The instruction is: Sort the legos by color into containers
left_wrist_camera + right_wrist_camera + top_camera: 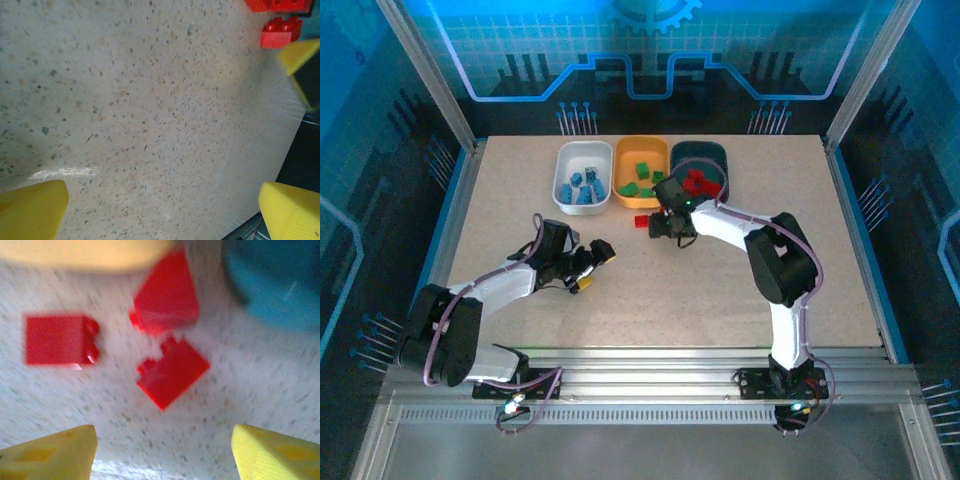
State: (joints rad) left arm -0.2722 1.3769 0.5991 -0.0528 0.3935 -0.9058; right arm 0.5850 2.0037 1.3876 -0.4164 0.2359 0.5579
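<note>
Your right end effector (pixel 162 455) hangs spread and empty just near of three red legos (pixel 172 371) lying on the desk (pixel 260 385) by the near rims of the orange-yellow tray (pixel 85 252) and teal tray (pixel 280 280), while your left end effector (pixel 162 210) gapes wide over the desk further left.

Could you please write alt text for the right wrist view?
Three red studded plastic bricks lie on the speckled tabletop ahead of the open right gripper. An orange-yellow plastic tray edges the top, a dark teal tray the upper right.
</note>
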